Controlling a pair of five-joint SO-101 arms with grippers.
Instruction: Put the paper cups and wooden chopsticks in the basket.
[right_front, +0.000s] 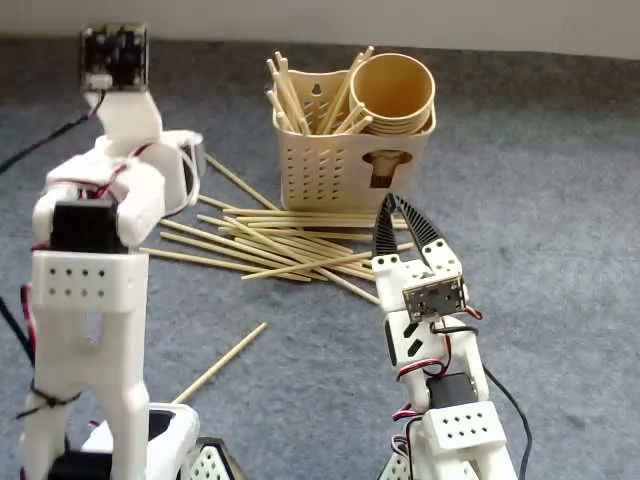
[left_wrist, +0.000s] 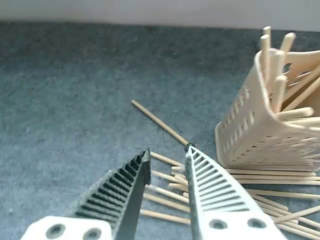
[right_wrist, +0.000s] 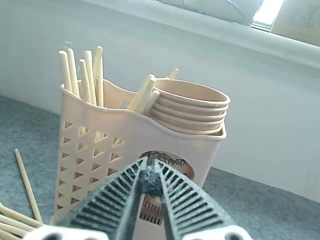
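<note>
"Paper cups (right_front: 393, 92) first: are they in?"

"Yes, they sit as a nested stack inside the basket (right_front: 330, 175), straight ahead of the right gripper (right_front: 390, 205). I see no cup outside it."

"And the chopsticks?"

"Only partly. A bunch (right_front: 290, 95) stands upright in the basket, beside the cups. A loose pile (right_front: 270, 240) lies on the carpet (right_front: 560, 250) between the two grippers, on their side of the basket. Some of those sticks reach just beside the right gripper. One stray stick (right_front: 220, 362) lies well behind both grippers, back towards the arm bases."

"Is either gripper carrying anything?"

"No. The right gripper's jaws are closed tip to tip with nothing between them. The left gripper (left_wrist: 168, 151) hangs above one end of the pile, with its jaws parted by a narrow gap and empty (sticks show below that gap, not in it)."

"So what's left?"

"By my reckoning the cups are finished. The larger share of the chopsticks seems to be on the floor, so the pile and the stray stick have yet to go in."
</note>
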